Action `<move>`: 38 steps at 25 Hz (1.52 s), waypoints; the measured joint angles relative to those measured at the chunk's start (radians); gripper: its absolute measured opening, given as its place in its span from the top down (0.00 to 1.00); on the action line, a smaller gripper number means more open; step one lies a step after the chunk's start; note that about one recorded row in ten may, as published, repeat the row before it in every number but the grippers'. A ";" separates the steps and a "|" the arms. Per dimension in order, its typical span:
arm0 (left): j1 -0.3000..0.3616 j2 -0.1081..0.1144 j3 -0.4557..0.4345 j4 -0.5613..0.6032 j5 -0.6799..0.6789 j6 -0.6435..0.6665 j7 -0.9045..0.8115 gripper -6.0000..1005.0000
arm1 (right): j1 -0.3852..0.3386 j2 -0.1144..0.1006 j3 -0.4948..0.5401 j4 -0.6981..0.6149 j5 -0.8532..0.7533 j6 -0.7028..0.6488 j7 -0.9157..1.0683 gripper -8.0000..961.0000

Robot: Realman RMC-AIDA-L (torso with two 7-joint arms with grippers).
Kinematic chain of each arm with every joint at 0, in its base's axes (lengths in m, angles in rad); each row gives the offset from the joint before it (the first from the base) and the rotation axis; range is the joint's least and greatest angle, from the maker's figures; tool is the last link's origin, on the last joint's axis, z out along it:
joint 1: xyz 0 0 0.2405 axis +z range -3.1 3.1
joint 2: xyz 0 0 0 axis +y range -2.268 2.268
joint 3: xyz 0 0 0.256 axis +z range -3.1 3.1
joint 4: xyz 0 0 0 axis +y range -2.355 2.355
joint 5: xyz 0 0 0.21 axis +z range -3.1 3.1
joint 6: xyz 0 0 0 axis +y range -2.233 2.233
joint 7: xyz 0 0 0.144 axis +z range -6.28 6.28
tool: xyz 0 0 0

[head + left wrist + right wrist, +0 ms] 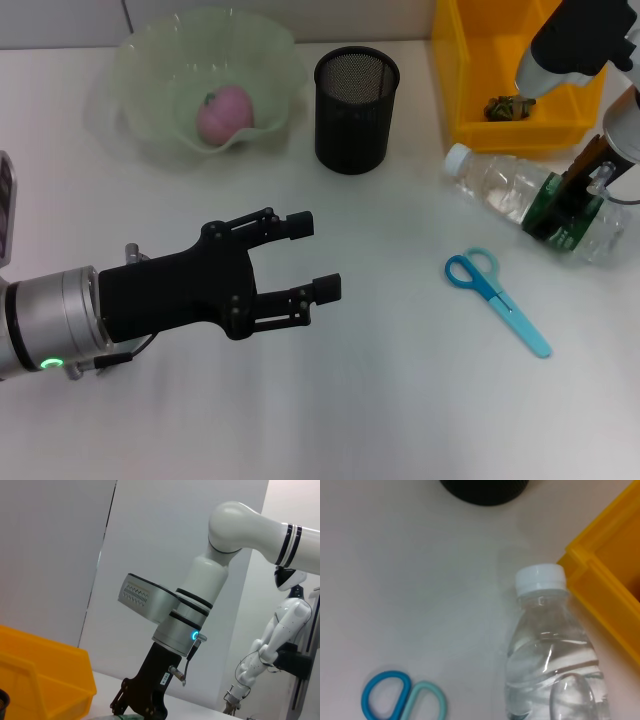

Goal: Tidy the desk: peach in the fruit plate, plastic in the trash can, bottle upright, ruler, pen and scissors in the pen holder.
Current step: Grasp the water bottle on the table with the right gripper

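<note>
The left end effector (305, 258) hovers over the near left part of the white tabletop (400, 400), fingers spread apart and holding nothing. The right end effector (575, 195) sits at the far right edge on the lying bottle (505, 190); whether it grips cannot be told, its arm cut off there. The scissors (497, 287) lie near the bottle. The peach (224, 112) rests in the fruit plate (150, 60), beside the pen holder (356, 97). A yellow bin (455, 70) holds something dark and indistinct.
</note>
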State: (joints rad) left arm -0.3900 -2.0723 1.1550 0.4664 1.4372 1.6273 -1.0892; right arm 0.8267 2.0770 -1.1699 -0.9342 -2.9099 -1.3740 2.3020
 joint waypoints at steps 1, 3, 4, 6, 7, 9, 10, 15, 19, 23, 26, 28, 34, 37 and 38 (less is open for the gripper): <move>0.000 0.000 0.000 0.000 -0.001 0.000 0.000 0.19 | -0.006 0.000 0.004 -0.007 0.012 -0.001 -0.004 0.20; -0.001 0.000 0.000 0.000 -0.001 -0.001 0.000 0.19 | -0.018 0.001 0.005 -0.020 0.031 -0.001 -0.008 0.20; -0.001 0.000 0.000 0.000 -0.002 -0.001 0.000 0.19 | -0.018 0.001 0.005 -0.020 0.031 -0.001 -0.008 0.20; -0.001 0.000 0.000 0.000 -0.004 -0.001 0.000 0.19 | -0.034 0.001 0.002 -0.042 0.049 -0.001 -0.010 0.20; -0.001 0.000 0.000 0.000 -0.004 -0.001 0.000 0.19 | -0.034 0.001 0.002 -0.042 0.049 -0.001 -0.010 0.20; -0.002 0.000 0.000 0.000 -0.004 -0.001 0.000 0.19 | -0.039 0.001 0.001 -0.048 0.052 0.000 -0.010 0.20; -0.002 0.000 0.000 0.000 -0.004 -0.001 0.000 0.19 | -0.040 0.001 0.001 -0.048 0.052 0.000 -0.010 0.20; -0.004 0.000 0.000 0.000 -0.005 -0.001 0.000 0.19 | -0.051 0.002 0.005 -0.073 0.064 0.001 -0.013 0.21; -0.004 0.000 0.000 0.000 -0.006 -0.002 0.000 0.19 | -0.094 0.001 0.004 -0.152 0.124 -0.002 -0.023 0.21; -0.003 0.000 -0.003 0.000 -0.006 -0.003 0.000 0.19 | -0.176 0.001 0.003 -0.263 0.230 -0.014 -0.048 0.21; -0.004 0.000 -0.004 0.000 -0.006 -0.003 0.000 0.19 | -0.203 0.001 0.009 -0.282 0.257 -0.015 -0.065 0.22; -0.005 0.000 -0.005 0.000 -0.006 -0.003 0.000 0.19 | -0.207 0.001 0.011 -0.283 0.262 -0.014 -0.068 0.22; -0.014 0.000 -0.005 0.000 -0.006 -0.006 0.000 0.19 | -0.253 0.001 0.012 -0.330 0.369 -0.014 -0.125 0.22; -0.015 0.000 -0.006 0.000 -0.006 -0.007 0.000 0.19 | -0.302 0.002 0.012 -0.378 0.455 -0.009 -0.166 0.26; -0.015 0.000 -0.007 0.000 -0.006 -0.007 0.000 0.19 | -0.325 0.001 0.012 -0.389 0.497 0.000 -0.179 0.29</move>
State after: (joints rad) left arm -0.4050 -2.0723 1.1484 0.4664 1.4312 1.6200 -1.0891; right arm 0.5014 2.0782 -1.1578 -1.3230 -2.4133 -1.3741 2.1234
